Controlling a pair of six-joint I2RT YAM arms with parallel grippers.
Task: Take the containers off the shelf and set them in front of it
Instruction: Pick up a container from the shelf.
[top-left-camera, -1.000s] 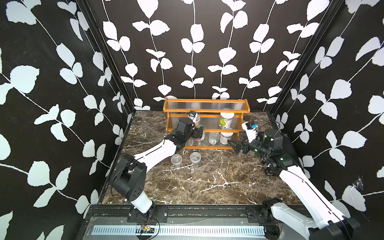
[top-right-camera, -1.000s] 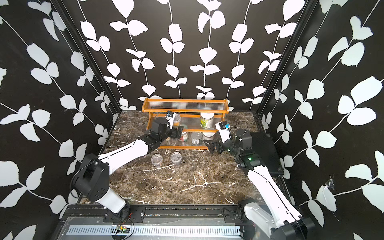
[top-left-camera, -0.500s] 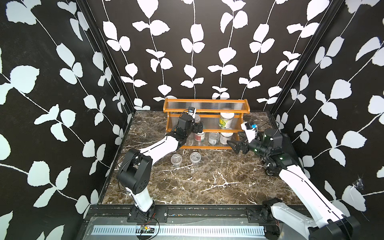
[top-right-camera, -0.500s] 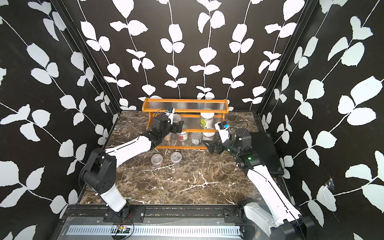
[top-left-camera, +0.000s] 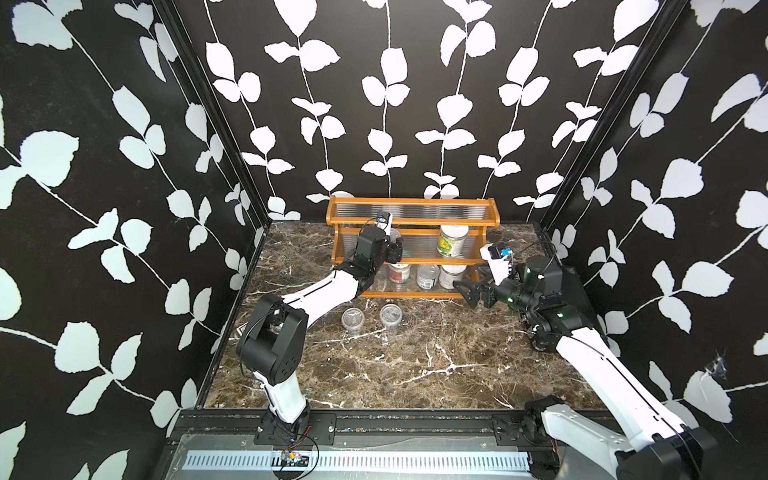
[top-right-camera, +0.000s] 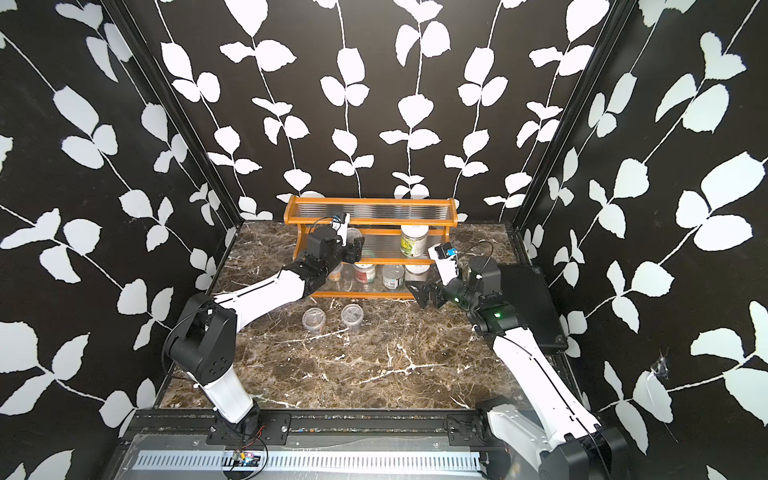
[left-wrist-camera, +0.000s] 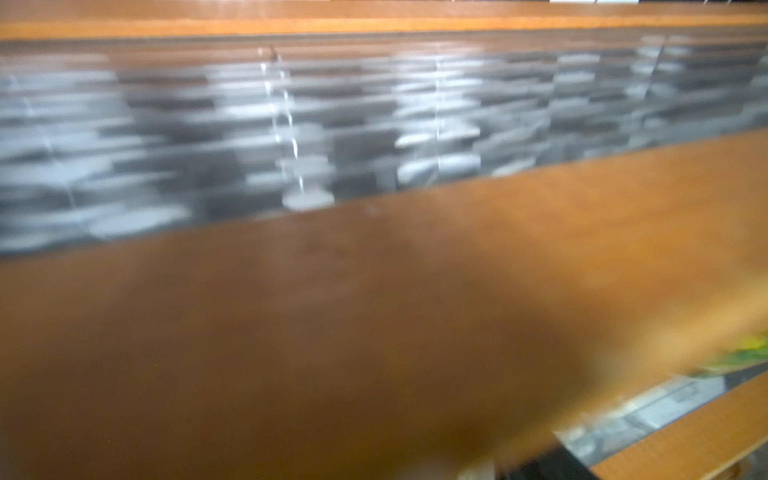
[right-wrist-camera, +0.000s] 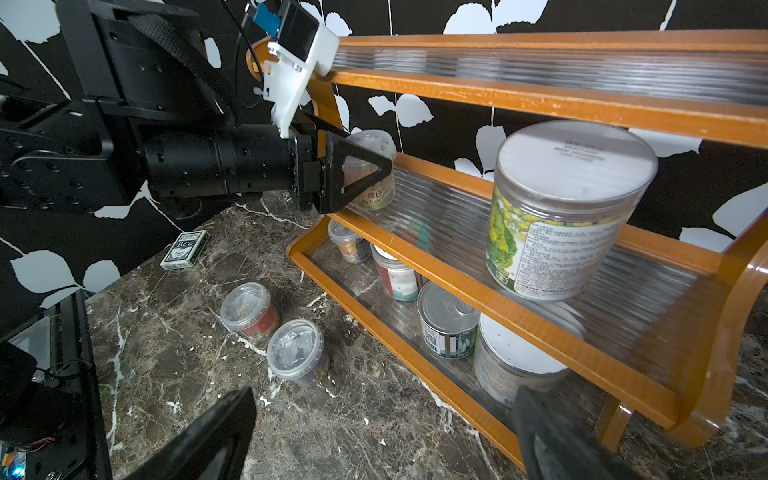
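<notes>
Seemingly marble tabletop under shelf; leaf-patterned walls

Even light is rendering both top views sharp. The left wrist view is blurring the shelf wholly; the right wrist view is smearing the large jar slightly.

Shelf: wooden frame, orange-brown, smooth, glossy lacquer; tiers of ribbed clear plastic, shiny; table: brown marble-look top with white veins, polished, faintly reflective; cups standing on it: thin clear plastic with clear, slightly crinkled lids; can: bare metal top with ring pull, printed paper label; jar: clear plastic wall, smooth white lid, glossy printed label; card box: printed card, matt; walls: matt black, white leaf print.
</notes>
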